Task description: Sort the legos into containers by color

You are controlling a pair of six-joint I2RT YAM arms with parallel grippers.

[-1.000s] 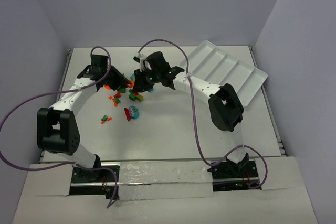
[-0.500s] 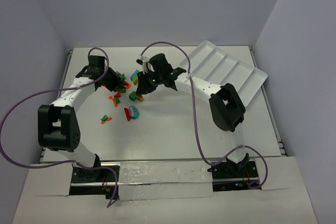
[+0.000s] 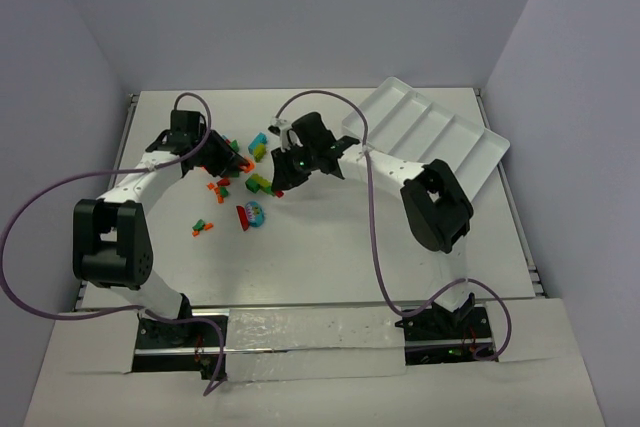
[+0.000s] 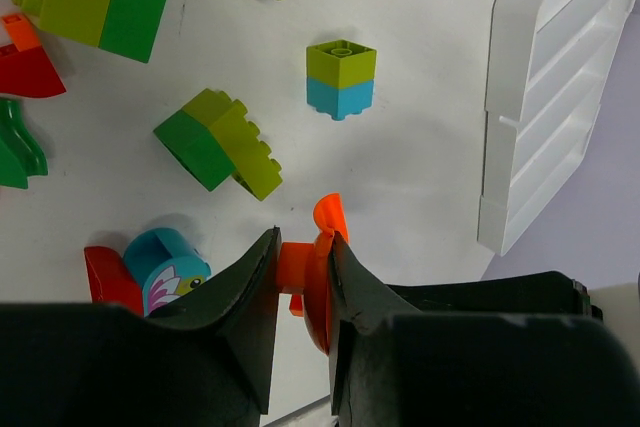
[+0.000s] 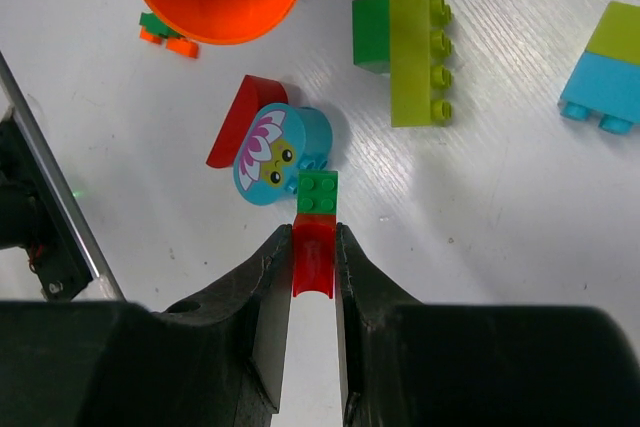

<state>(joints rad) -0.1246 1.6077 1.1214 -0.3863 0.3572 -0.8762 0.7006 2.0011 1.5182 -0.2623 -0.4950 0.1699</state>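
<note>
**Desk:** What is happening on the tabletop [image 3: 330, 247]?

**Operator:** I am sorting by color. The white tray [image 3: 430, 132] is sitting at the far right corner. From overhead I am seeing no bricks in its long compartments. The legos [image 3: 257, 184] are lying scattered left of centre, well apart from it.

**Desk:** And the arms?

**Operator:** Both are reaching into the pile. The left arm [image 3: 140, 179] is stretching forward along the left side. The right arm [image 3: 385, 160] is bending at the elbow and crossing leftward, so the two wrists are working close together.

**Desk:** Holding anything?

**Operator:** The left gripper [image 4: 303, 247] is clamped on an orange piece [image 4: 300, 269]. I judge it is raised off the tabletop, soon to be let go over the pile. The right gripper [image 5: 314, 239] is pinching a red piece [image 5: 312, 265] with a small green brick [image 5: 318, 190] stuck on its end, just beside a cyan flower-faced piece [image 5: 268, 154]. I am judging that two-color pair will need separating before it can go into one compartment.
</note>
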